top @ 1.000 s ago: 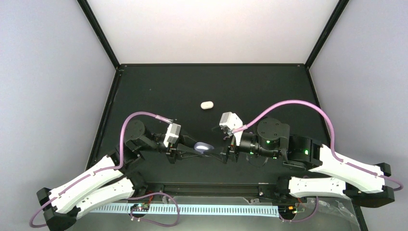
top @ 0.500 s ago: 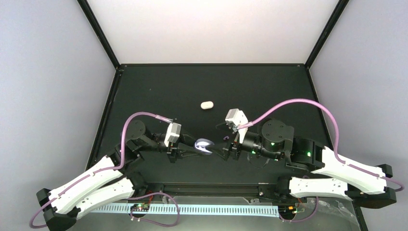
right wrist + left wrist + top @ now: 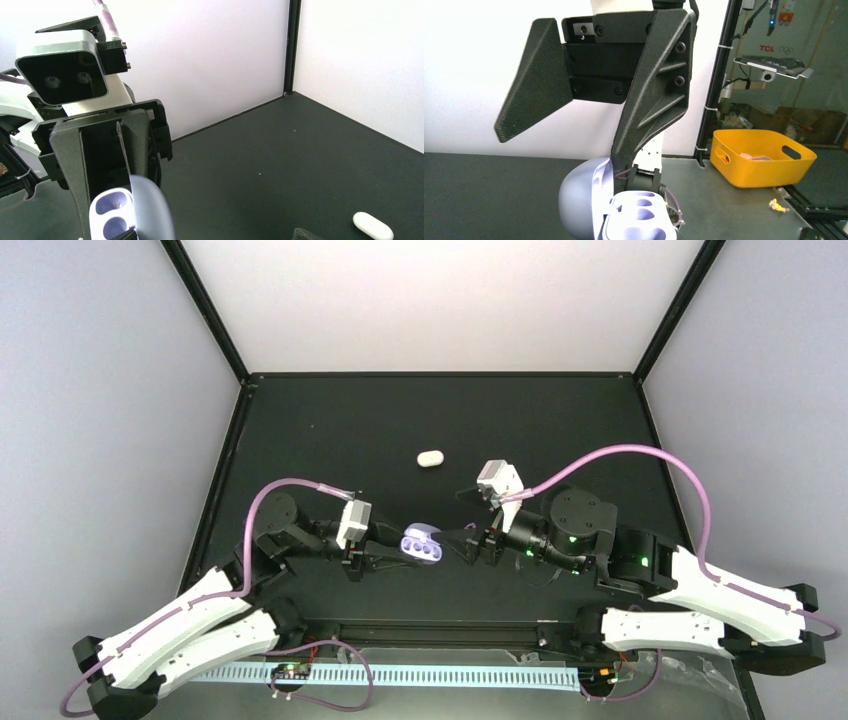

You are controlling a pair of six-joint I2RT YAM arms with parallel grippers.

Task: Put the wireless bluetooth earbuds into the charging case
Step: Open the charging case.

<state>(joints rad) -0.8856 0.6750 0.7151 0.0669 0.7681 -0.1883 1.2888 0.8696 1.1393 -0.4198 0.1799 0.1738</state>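
Lilac oval plastic charging case (image 3: pixel 421 545), lid open: pinched in left gripper (image 3: pixel 398 549), between both arms, over near part of black table (image 3: pixel 560 420).
Long axis roughly left-right; wells face up, seemingly unfilled.
Right gripper (image 3: pixel 463 543): jaws spread, just right of case.
Wireless bluetooth earbuds: none discernible.
White oval case (image 3: pixel 430 458): on table, well apart, behind.

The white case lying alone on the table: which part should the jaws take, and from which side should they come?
Across its two long flanks, probably, coming straight down from above. The white case lies flat on the table, a low rounded oval with nothing beside it.
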